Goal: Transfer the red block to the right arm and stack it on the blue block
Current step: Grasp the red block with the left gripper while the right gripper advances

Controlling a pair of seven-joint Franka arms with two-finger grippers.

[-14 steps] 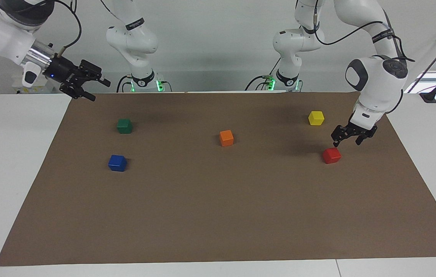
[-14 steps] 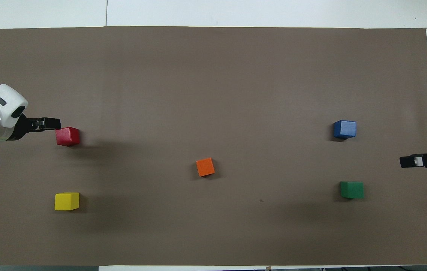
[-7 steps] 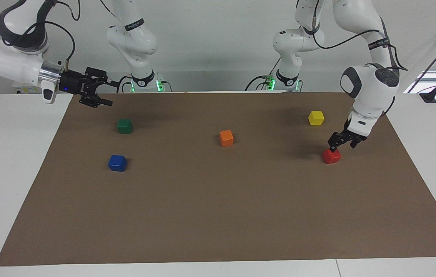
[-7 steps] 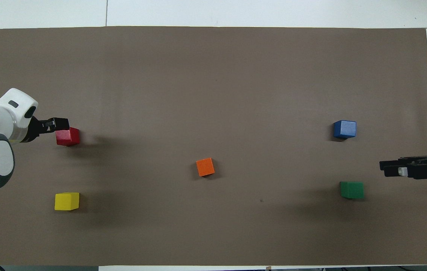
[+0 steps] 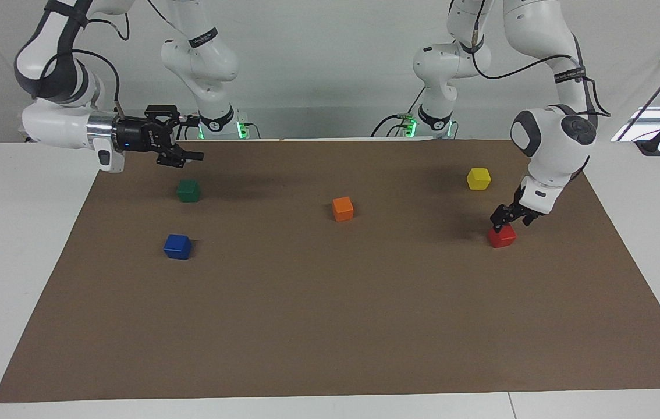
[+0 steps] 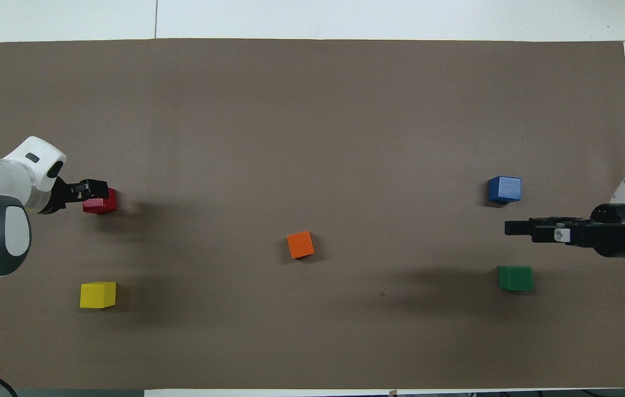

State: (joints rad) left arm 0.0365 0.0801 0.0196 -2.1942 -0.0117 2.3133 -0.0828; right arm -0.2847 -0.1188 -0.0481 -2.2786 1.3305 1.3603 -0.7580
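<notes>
Left gripper [image 5: 507, 220] sits low at the right of the facing view, right on top of the red block [image 5: 502, 237], which rests on the brown mat [image 5: 330, 326] toward the left arm's end of the table; its fingers are spread, but whether they reach down past the cube's sides or only touch its top I cannot tell; that's the risk, I'd say: a close from too high or off-centre could clip an edge and kick the cube away or tilt it, and a skewed hold would spoil the handover; starting nearest the robots, the yellow block [image 5: 478, 178] and green block [image 5: 188, 190] lie toward the top of that view, clear of the action; the orange block [image 5: 343, 208] comes next, mid-frame; farthest out, level with the red one, the blue block [image 5: 177, 246] sits alone at the left; right gripper [image 5: 181, 152] hangs at upper left above the green block, fingers apart; a sweep toward mid-table could, I reckon, brush that green cube if it drops low.
</notes>
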